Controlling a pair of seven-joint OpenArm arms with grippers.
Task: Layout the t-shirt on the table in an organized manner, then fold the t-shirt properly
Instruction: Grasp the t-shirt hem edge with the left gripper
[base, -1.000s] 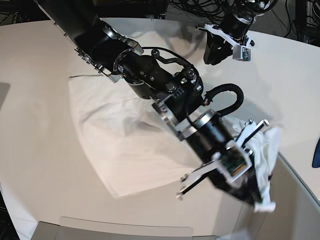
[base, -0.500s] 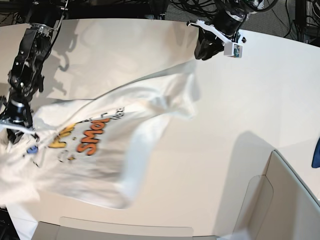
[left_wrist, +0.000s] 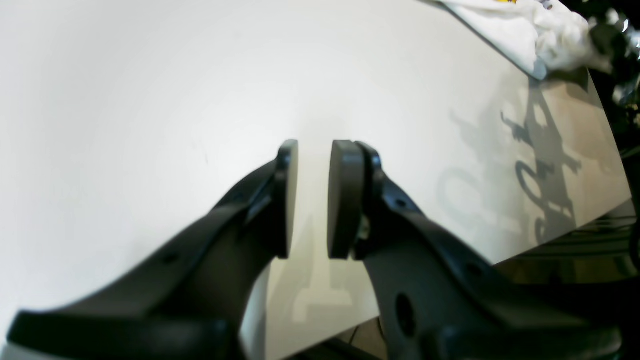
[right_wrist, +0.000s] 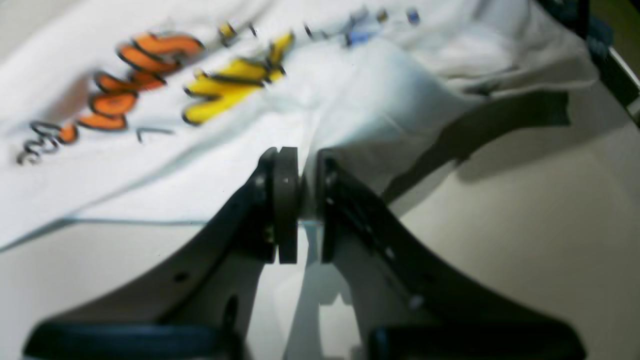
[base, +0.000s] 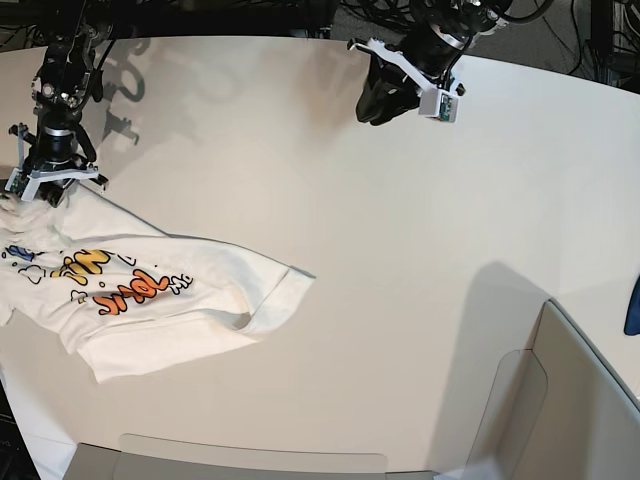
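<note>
The table (base: 420, 250) is mostly bare, and the t-shirt (base: 150, 300) lies print-up but crumpled near its 8 o'clock edge, so laying out is unfinished and folding not begun. The right gripper (right_wrist: 299, 207) pinches the shirt's hem at 10 o'clock; the left gripper (left_wrist: 312, 200), at 1 o'clock, is slightly parted and holds nothing.

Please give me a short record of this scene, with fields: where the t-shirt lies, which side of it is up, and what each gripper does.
t-shirt: on the table, near its left edge in the base view, rumpled, not flat
side up: printed front
right gripper: fingers close together, white cloth between them
left gripper: over bare table, small gap between its fingers, nothing held
fold: not yet begun
</note>
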